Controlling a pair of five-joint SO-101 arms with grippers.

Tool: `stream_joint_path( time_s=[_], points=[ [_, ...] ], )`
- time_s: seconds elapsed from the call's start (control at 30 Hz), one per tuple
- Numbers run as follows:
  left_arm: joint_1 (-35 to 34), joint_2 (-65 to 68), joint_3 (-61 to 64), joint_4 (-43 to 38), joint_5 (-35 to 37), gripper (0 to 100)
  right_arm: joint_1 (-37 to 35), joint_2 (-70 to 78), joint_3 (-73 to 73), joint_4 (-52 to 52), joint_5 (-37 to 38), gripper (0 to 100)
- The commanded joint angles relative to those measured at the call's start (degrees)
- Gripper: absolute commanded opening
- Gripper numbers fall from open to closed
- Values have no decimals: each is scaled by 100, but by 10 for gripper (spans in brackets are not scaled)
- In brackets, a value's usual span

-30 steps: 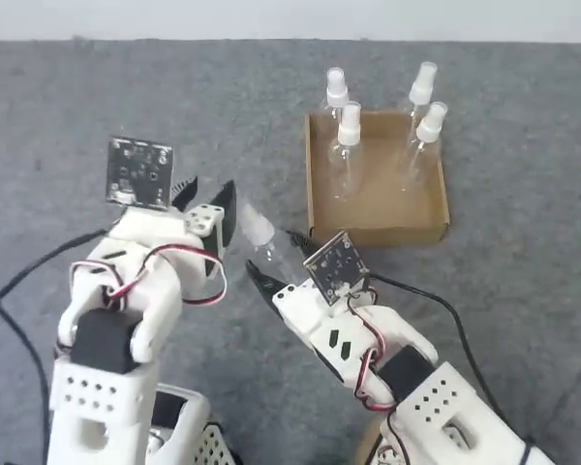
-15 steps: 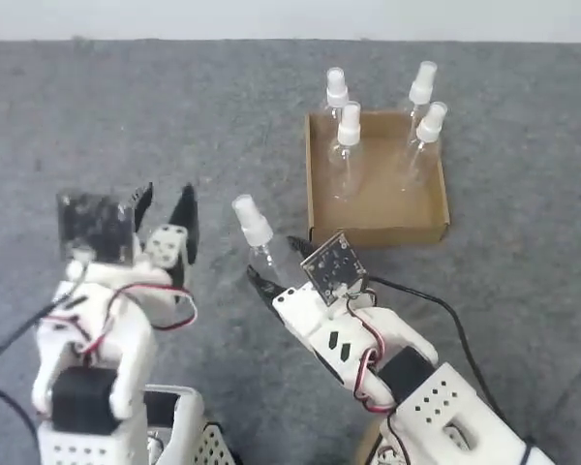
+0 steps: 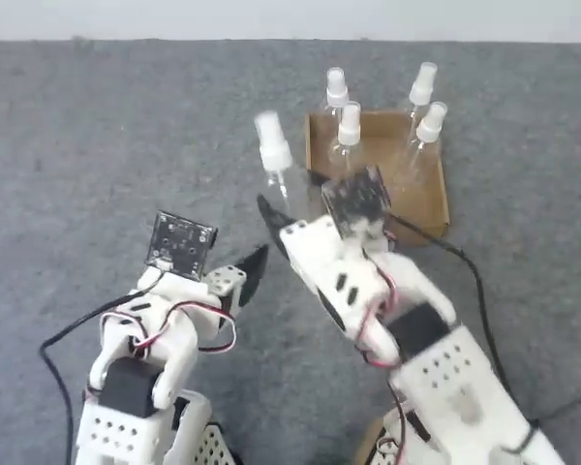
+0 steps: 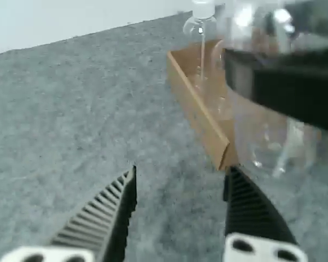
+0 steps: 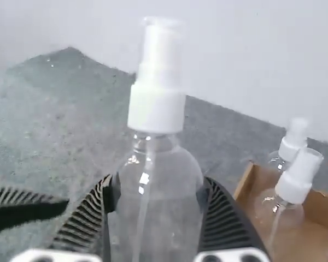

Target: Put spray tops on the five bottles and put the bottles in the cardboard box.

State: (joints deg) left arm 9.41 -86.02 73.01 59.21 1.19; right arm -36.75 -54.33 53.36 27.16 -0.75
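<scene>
— So, where do your pincers stand?

— Nearest me, my left pincer (image 4: 182, 173) is released, its jaws spread over the bare grey mat (image 3: 97, 126), well short of the cardboard box (image 3: 443, 194). In the last second it has opened wider and moved lower.

— And the other one?

— My right pincer (image 5: 156, 188) is clenched around the belly of the fifth bottle (image 5: 153, 164). The bottle is upright, with its spray top (image 5: 157, 103) seated on the neck. A second ago it was low over the mat, short of the box's near wall. I have since lifted it and carried it forward. It now hangs just outside the box's wall on my left arm's side, not yet over the opening.

— What is already in the box?

— Four capped bottles (image 3: 348, 145) stand upright, two toward the middle and two at the far wall.

— What does that leave?

— Capping looks finished, I judge. I still have to swing this last bottle over the wall and set it down in the free near part of the box. The risk is knocking the closest bottle standing there.
</scene>
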Motion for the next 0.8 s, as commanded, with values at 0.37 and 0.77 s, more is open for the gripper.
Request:
stream_joint_path(
  time_s=[0.37, 0.77],
  points=[
    [281, -1020, 453, -193, 413, 319, -558, 1640, -1899, 804, -70, 6],
    [325, -1081, 462, -185, 396, 318, -664, 488, -2277, 2677, -35, 6]
  ],
)
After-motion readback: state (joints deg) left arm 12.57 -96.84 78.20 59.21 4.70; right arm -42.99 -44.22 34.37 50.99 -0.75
